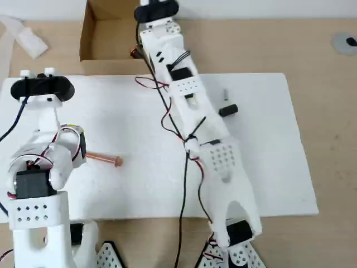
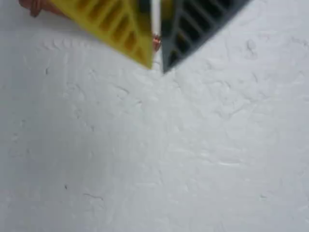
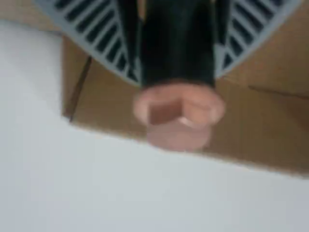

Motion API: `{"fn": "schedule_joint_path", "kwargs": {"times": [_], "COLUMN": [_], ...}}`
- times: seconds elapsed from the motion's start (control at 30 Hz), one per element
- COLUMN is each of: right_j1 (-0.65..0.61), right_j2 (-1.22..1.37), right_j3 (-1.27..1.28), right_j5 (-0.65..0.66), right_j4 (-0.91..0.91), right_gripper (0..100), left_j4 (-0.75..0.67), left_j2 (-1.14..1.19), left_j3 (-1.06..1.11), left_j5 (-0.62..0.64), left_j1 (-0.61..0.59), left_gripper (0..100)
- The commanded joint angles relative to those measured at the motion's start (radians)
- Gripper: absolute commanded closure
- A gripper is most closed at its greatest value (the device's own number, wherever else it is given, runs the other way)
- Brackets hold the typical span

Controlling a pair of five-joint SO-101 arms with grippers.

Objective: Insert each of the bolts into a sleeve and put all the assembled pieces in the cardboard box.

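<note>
The right gripper (image 3: pixel 176 76) is clenched on a black sleeve (image 3: pixel 176 43) with the bolt head (image 3: pixel 177 118) poking out. It hangs at the near edge of the cardboard box (image 1: pixel 88 42), whose floor lies just farther. The left gripper (image 1: pixel 81 152) sits at a loose bolt (image 1: pixel 106 161); I cannot tell whether it grips it.

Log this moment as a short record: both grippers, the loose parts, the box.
left gripper: shut on one end of a copper bolt that lies on the white foam board
right gripper: shut on a black sleeve with a bolt in it, the copper head sticking out
right gripper place: at the cardboard box, over its near edge
loose sleeve: black, lying on the board beside the right arm
small grey part: on the board just beyond the loose sleeve, too small to identify
</note>
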Motion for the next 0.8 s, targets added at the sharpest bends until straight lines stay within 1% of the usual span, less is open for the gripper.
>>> {"fn": "schedule_joint_path", "kwargs": {"times": [0.0, 0.13, 0.17, 0.33, 0.4, 0.5, 0.6, 0.67, 0.7, 0.77], "right_j1": [0.012, 0.008, 0.008, 0.008, 0.005, 0.001, 0.001, 0.001, 0.001, 0.004], "right_j2": [0.165, 0.355, 0.392, 0.486, 0.495, 0.486, 0.435, 0.39, 0.36, 0.285], "right_j3": [-0.321, -0.545, -0.593, -0.754, -0.799, -0.817, -0.816, -0.816, -0.816, -0.816], "right_j5": [0.055, 0.081, 0.081, 0.08, 0.078, 0.078, 0.077, 0.077, 0.077, 0.077], "right_j4": [0.061, 0.129, 0.149, 0.319, 0.39, 0.462, 0.512, 0.574, 0.609, 0.701], "right_gripper": [98.6, 98.2, 96.6, 78.8, 74.8, 73.9, 73.9, 73.9, 73.9, 74.0], "left_j4": [0.003, 0.043, 0.057, 0.074, 0.074, 0.083, 0.133, 0.173, 0.199, 0.282], "left_j2": [-0.01, -0.01, -0.01, -0.01, -0.01, -0.008, -0.001, -0.001, 0.001, 0.002], "left_j3": [-0.005, -0.005, -0.002, 0.012, 0.012, 0.011, -0.02, -0.06, -0.086, -0.143], "left_j5": [-0.005, -0.002, -0.002, -0.005, -0.003, 0.0, -0.005, -0.018, -0.048, -0.157], "left_j1": [-0.009, -0.008, -0.008, -0.009, -0.009, -0.009, -0.014, -0.014, -0.012, 0.005], "left_gripper": [100, 100, 99, 99, 99, 96, 90, 89, 89, 88]}}
